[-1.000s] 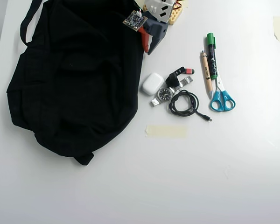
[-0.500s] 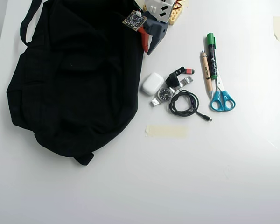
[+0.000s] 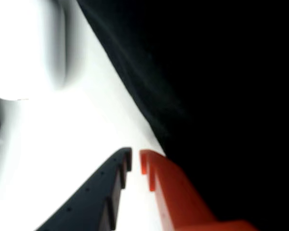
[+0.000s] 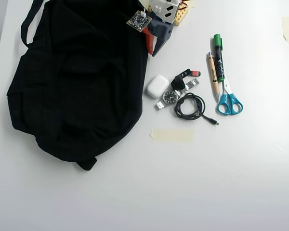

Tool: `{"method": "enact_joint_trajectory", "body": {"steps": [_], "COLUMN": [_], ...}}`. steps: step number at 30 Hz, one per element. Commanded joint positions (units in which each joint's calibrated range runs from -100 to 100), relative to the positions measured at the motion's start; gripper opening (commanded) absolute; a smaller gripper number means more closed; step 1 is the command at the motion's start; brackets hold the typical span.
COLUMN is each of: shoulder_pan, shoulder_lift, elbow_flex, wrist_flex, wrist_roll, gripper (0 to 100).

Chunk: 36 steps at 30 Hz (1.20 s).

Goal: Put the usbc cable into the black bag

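Note:
The usbc cable point(image 4: 189, 106) lies on the white table as a small black coil, its plug end pointing lower right. It does not show clearly in the wrist view. The black bag point(image 4: 77, 82) lies flat and fills the left of the overhead view, with a strap loop at its top left; it is the dark mass on the right of the wrist view point(image 3: 221, 96). My gripper point(image 4: 152, 48) hangs at the bag's upper right edge, well above the cable. In the wrist view the gripper point(image 3: 135, 160) has its black and orange fingertips almost touching, with nothing between them.
A white earbud case point(image 4: 157, 86), a steel-band watch point(image 4: 170, 97) and a small black item with a red end point(image 4: 185, 76) lie just left of and above the cable. Two pens point(image 4: 216, 65) and teal scissors point(image 4: 229, 101) lie to its right. A tape strip point(image 4: 172, 135) lies below.

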Motion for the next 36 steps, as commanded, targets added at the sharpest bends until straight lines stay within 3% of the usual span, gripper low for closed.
{"method": "enact_joint_trajectory", "body": {"steps": [1, 4, 8, 11, 16, 22, 28, 36], "shoulder_pan": [0.1, -1.3, -11.6, -15.4, -16.4, -17.0, -19.1, -28.8], "shoulder_lift": [-1.0, -1.0, -1.0, -1.0, -0.3, 21.3, 59.9, 80.9], "elbow_flex": [0.7, -8.3, -16.0, -16.2, -18.0, -35.4, -71.1, -91.3], "wrist_flex": [1.2, -2.4, -13.0, -19.3, -17.9, -14.2, 2.1, 6.7], "wrist_roll": [-0.2, -0.4, 0.2, 4.8, 4.6, 4.5, -4.0, -19.5], "gripper": [2, 2, 2, 2, 2, 2, 2, 2]}}
